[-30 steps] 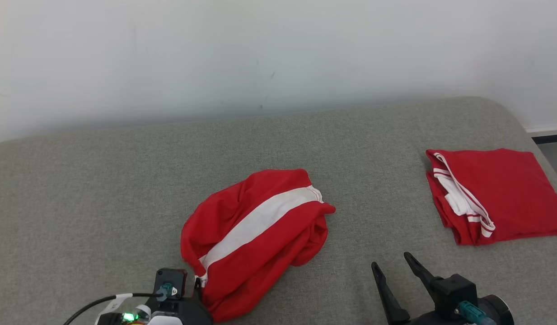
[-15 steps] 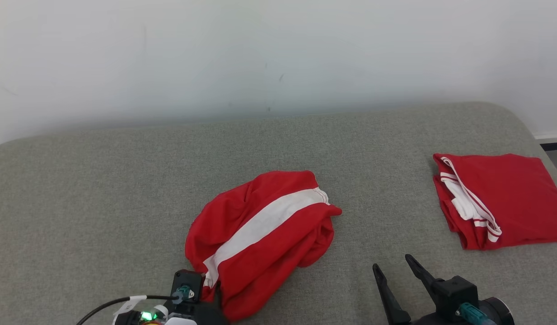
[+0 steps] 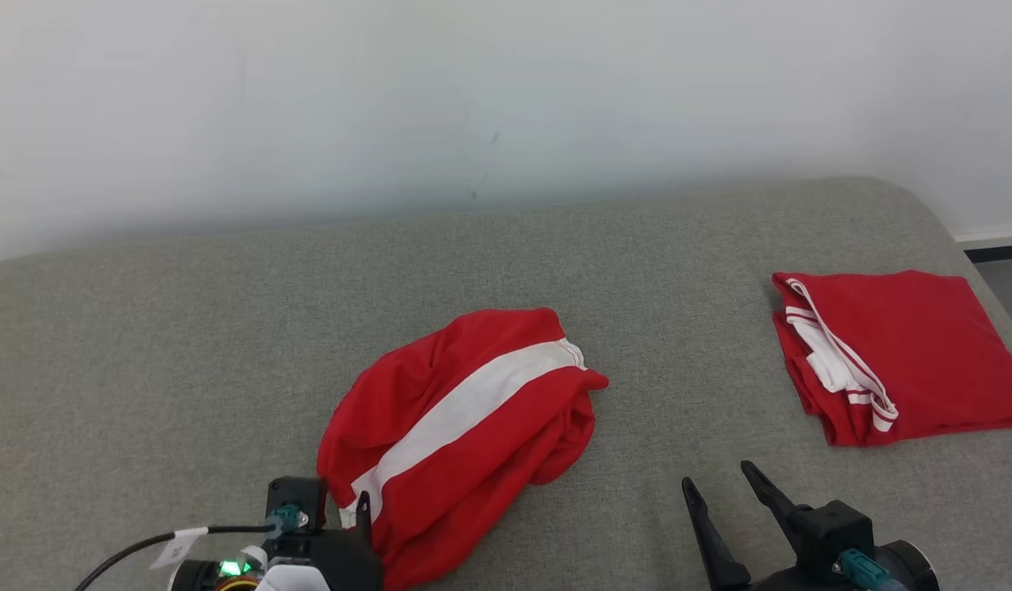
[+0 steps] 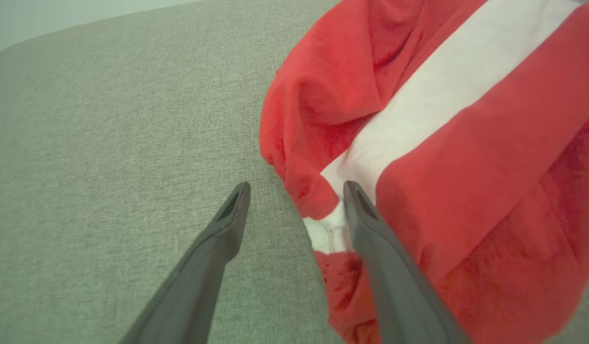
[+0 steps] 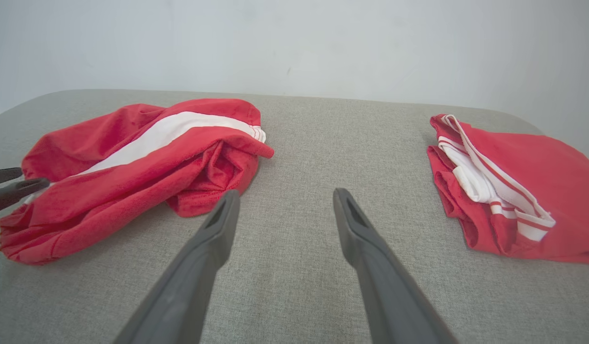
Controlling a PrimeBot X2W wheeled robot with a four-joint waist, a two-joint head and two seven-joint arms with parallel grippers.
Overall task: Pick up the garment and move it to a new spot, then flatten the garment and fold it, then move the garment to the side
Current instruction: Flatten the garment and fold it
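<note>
Since the crumpled garment (image 3: 464, 410) needs lifting, left claw (image 4: 298, 185) brackets its edge, wide open, empty; right claw (image 3: 717, 476) open, empty too.

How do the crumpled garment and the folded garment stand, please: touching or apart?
Apart. The head view shows bare grey cushion between the crumpled garment and the folded garment.
</note>
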